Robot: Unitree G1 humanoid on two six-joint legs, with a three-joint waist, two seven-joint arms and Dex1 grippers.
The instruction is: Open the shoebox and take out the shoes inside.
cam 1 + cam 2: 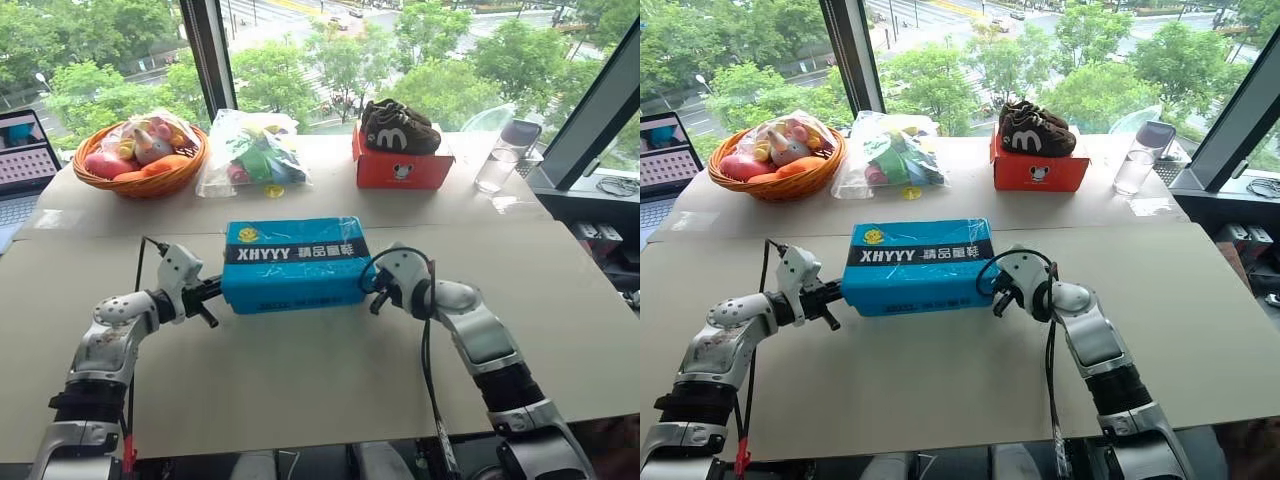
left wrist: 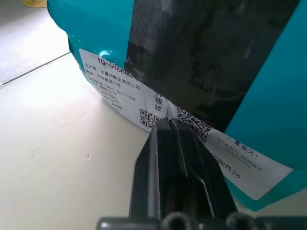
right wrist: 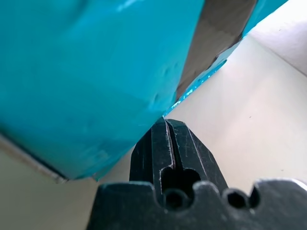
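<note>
The shoebox (image 1: 292,264) lies closed on the counter (image 1: 330,370), between the two tools. The left tool (image 1: 209,305) presses its closed fingers against the box's left end; the right tool (image 1: 376,292), also closed and empty, meets its right end.

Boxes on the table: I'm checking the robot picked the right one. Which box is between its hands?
The blue box with the black "XHYYY" band, flanked by the left hand and right hand. The red box sits farther back, carrying brown shoes.
</note>
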